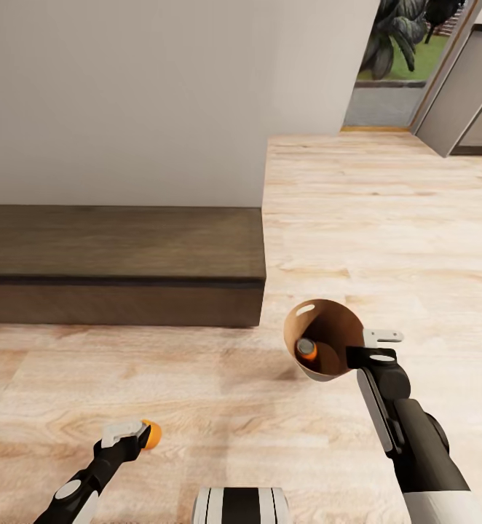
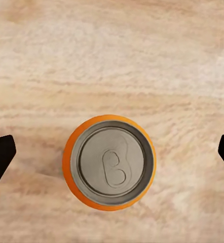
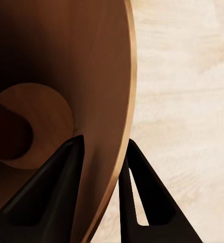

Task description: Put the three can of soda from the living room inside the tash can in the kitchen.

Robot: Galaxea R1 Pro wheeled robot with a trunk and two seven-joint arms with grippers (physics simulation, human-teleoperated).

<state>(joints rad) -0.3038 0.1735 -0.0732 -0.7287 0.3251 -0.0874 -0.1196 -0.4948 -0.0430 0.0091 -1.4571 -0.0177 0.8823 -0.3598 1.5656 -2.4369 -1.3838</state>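
1. Spreading across most of the head view, the light wood plank floor (image 1: 386, 218) runs up to a pale wall (image 1: 124, 94) and on toward an open doorway with greenery (image 1: 397, 44) outside.
2. At the foot of the wall sits a long, low dark wood bench (image 1: 117, 262), its top bare.
3. The right gripper (image 1: 363, 348) holds the trash can (image 1: 328, 331) roughly upright above the floor, mouth facing up, tan-brown inside showing, an oval handle hole near the upper rim. In the right wrist view, one of its black fingers (image 3: 51, 197) lies inside the wall and the other outside, pinching the rim (image 3: 124, 152) between them.
4. One orange soda can (image 1: 307, 350) lies inside the trash can, deep near its base.
5. A second soda can (image 1: 151, 434) stands on the floor beneath the open left gripper (image 1: 135, 434). The left wrist view looks straight down on its silver-grey top (image 2: 109, 162); the dark fingers (image 2: 0, 157) stand wide apart at either side, well clear of the can.
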